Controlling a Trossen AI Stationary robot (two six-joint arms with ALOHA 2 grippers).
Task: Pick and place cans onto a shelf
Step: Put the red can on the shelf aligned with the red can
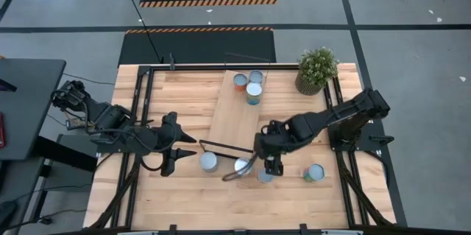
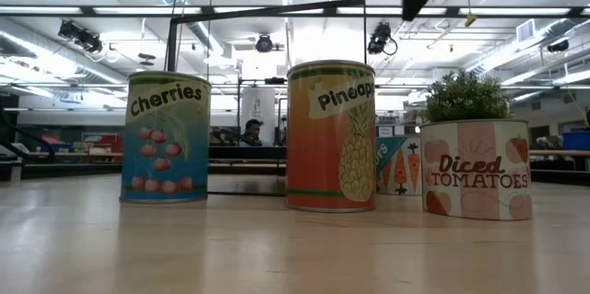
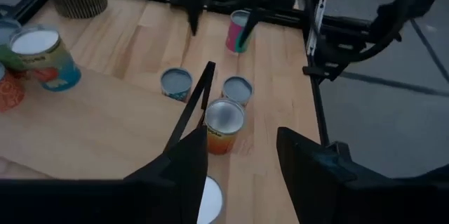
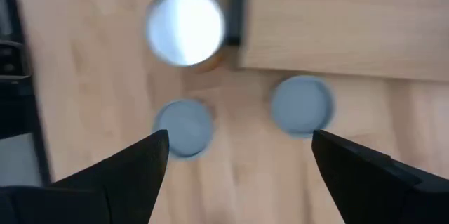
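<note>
The shelf (image 1: 234,116) is a pale board lying along the table's middle, with a thin black frame (image 1: 221,146) at its near end. Three cans (image 1: 250,88) stand on its far end. Several more cans stand on the table by its near end: a pale-topped one (image 1: 209,162), a shiny-topped orange one (image 1: 243,166) and a pale blue-topped one (image 1: 265,176). Another can (image 1: 315,172) stands farther right. My right gripper (image 4: 240,140) hangs open above two pale blue-topped cans (image 4: 184,127) (image 4: 302,104), touching neither. My left gripper (image 3: 242,140) waits open at the left, empty.
A potted plant (image 1: 316,71) stands at the table's far right corner. A black rail frame (image 1: 140,102) runs along the table's edges. In the low view the Cherries (image 2: 166,137), Pineapple (image 2: 332,137) and Diced Tomatoes (image 2: 475,170) cans stand in a row.
</note>
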